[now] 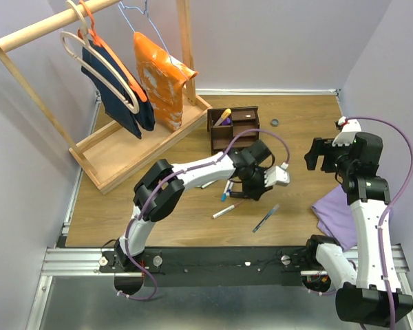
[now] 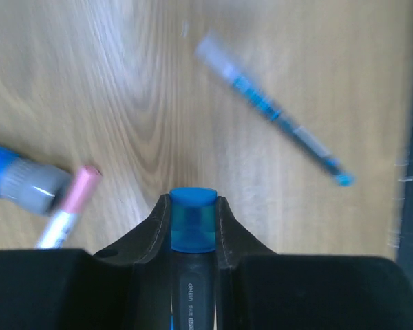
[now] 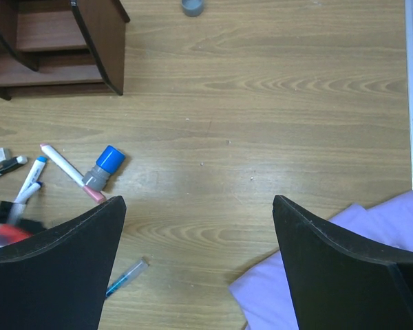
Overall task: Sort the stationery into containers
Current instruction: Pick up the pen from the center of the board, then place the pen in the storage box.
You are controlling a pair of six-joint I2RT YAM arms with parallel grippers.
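My left gripper [image 1: 250, 187] hangs over the middle of the table, shut on a dark marker with a blue cap [image 2: 193, 221]; the cap sticks out between the fingertips. A clear blue pen [image 2: 275, 118] lies ahead of it, also seen in the top view [image 1: 266, 218]. A white pen with a pink cap [image 2: 74, 203] and a grey piece with a blue cap [image 2: 20, 180] lie on its far side. The dark brown organizer [image 1: 234, 127] stands behind, with a yellow and purple item in it. My right gripper [image 1: 322, 155] is open and empty, above bare table [image 3: 199, 201].
A purple cloth [image 1: 337, 213] lies at the right near edge. A small grey ring [image 1: 276, 122] lies right of the organizer. A pale wooden clothes rack [image 1: 124, 148] with hanging clothes stands at the back left. More pens [image 3: 27, 175] lie in a loose group by the left gripper.
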